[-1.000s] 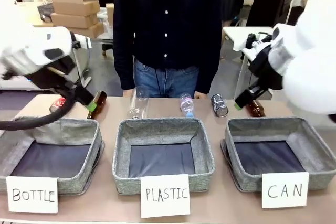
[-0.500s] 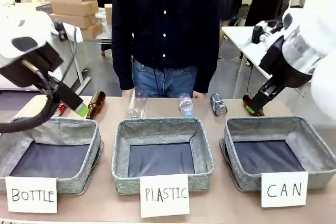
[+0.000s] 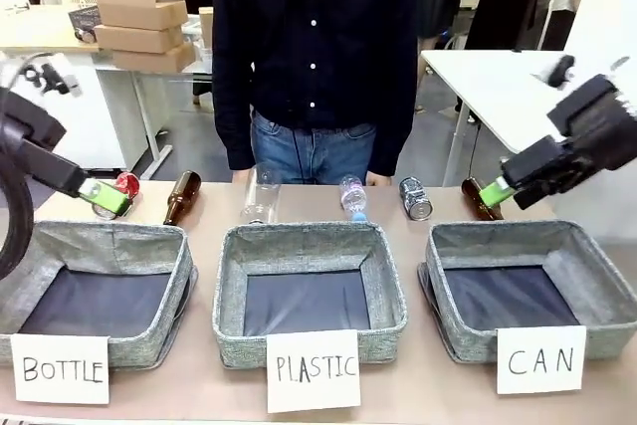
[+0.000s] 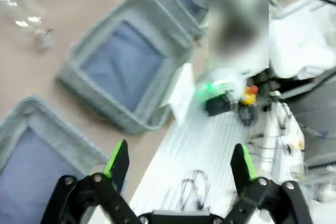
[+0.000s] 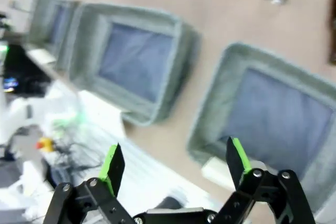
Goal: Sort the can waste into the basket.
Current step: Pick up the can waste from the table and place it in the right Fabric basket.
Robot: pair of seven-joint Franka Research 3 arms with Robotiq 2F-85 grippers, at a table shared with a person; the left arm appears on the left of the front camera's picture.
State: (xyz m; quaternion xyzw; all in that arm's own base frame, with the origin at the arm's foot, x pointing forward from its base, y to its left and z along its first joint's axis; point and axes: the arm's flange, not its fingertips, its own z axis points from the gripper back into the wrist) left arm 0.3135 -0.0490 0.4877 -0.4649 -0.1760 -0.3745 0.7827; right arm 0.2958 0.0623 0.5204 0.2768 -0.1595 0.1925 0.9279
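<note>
Beige worktop (image 3: pixel 204 385), silver-grey can (image 3: pixel 415 199) just behind the CAN basket (image 3: pixel 597 276), red can (image 3: pixel 126 184) far off by the left end effector (image 3: pixel 103 196), which gapes empty like the right end effector (image 3: pixel 495 192); cans look light, slick and dentable, so I'd pinch mid-body gently.

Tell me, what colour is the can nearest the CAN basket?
That can is silver-grey with dark print; front view shows it best.

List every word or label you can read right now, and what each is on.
"BOTTLE": left card, on the left basket.
"PLASTIC": middle card, on the middle basket.
"CAN": right card, on the right basket.
Print on the silver-grey can: too small to read.
</note>
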